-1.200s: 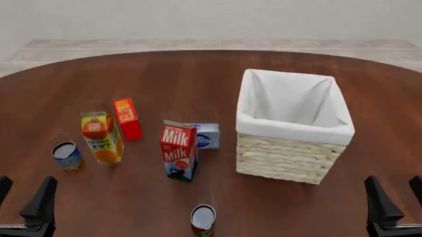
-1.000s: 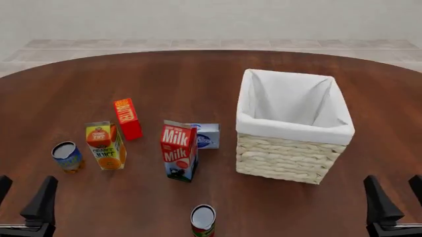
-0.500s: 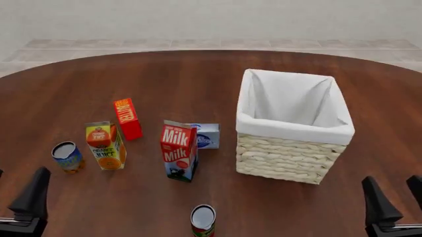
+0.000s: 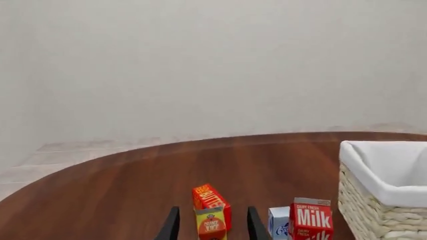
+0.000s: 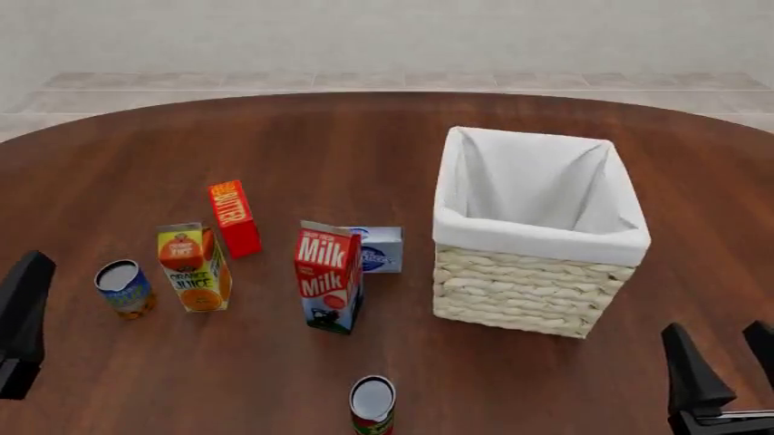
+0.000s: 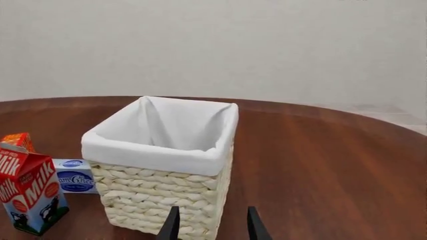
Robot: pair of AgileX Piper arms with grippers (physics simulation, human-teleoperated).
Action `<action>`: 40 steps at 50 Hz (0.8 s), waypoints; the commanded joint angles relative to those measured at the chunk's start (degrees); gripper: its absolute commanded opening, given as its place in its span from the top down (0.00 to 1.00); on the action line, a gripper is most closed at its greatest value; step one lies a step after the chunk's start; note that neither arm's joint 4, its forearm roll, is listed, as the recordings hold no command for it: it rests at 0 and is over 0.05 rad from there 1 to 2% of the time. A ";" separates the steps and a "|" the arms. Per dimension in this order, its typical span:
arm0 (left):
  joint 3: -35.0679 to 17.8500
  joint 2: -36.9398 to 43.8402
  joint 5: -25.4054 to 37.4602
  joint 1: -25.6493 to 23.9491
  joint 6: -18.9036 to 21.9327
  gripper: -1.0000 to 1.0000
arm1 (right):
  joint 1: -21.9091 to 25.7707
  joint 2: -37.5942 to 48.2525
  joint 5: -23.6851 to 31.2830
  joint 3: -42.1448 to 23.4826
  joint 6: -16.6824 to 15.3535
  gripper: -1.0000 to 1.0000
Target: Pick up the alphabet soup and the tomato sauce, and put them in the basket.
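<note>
The alphabet soup point(image 5: 125, 288), a short blue and orange can, stands at the near left of the table. At the front edge in the middle stands the tomato sauce point(image 5: 372, 403), a red can with a pale top. The basket point(image 5: 532, 240) sits on the right, its white lining point(image 6: 160, 145) empty. My left gripper point(image 4: 212, 227) is open, and one of its fingers point(image 5: 24, 313) shows at the left edge, nearer than the soup. Open too, my right gripper point(image 5: 715, 335) is at the near right, in front of the basket. Neither can appears in a wrist view.
An orange juice carton point(image 5: 194, 267) stands just right of the soup, with a red box point(image 5: 234, 217) behind it. A milk carton point(image 5: 328, 276) and a small white and blue box point(image 5: 377, 249) stand between the cans and the basket.
The left gripper has risen and shifted left, so only one finger shows in the front view. The orange juice carton settled lower at the start. The right gripper barely moved.
</note>
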 commanded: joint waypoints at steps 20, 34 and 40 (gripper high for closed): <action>-21.90 14.49 13.64 4.67 -4.47 0.00 | 1.30 -0.15 0.16 0.06 -0.88 0.00; -28.35 25.43 22.27 8.74 -0.48 0.00 | 1.53 -0.70 0.76 0.07 -0.96 0.00; -31.03 29.19 25.60 9.84 -5.99 0.00 | 1.69 -0.62 0.65 0.06 -0.89 0.00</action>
